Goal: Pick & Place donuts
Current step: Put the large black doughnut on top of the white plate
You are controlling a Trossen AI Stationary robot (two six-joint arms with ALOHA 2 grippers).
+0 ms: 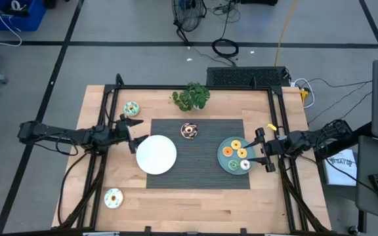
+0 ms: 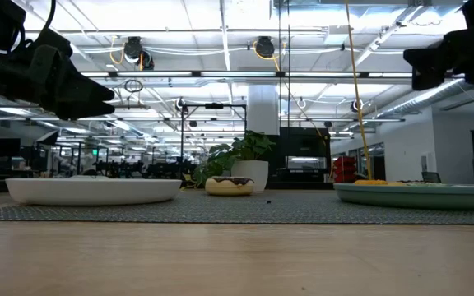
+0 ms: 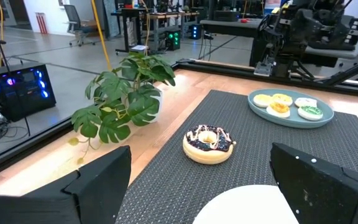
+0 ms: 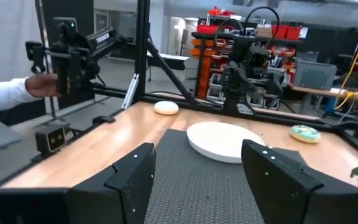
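Note:
A chocolate-iced donut [image 1: 189, 130] [image 3: 209, 144] lies flat on the dark mat. Several donuts [image 1: 236, 155] [image 3: 289, 104], iced orange, yellow, green and white, sit on the teal plate [image 1: 223, 164]. A mint donut [image 1: 131, 109] [image 4: 306, 132] rests on the wood near the far left corner, and a pale yellow one [image 1: 113, 197] [image 4: 166, 107] near the left front. My left gripper [image 1: 134, 136] [image 3: 201, 186] hovers open beside the white plate [image 1: 156, 155], off its left rim. My right gripper [image 1: 260, 151] [image 4: 197, 174] hovers open at the teal plate's right rim.
A leafy potted plant [image 1: 190, 97] [image 3: 126, 93] stands at the far edge, behind the chocolate donut. A black frame runs round the table [image 1: 195, 203]. A person's sleeve and hand [image 4: 17, 92] show beyond the table's front side. Bare mat lies between the two plates.

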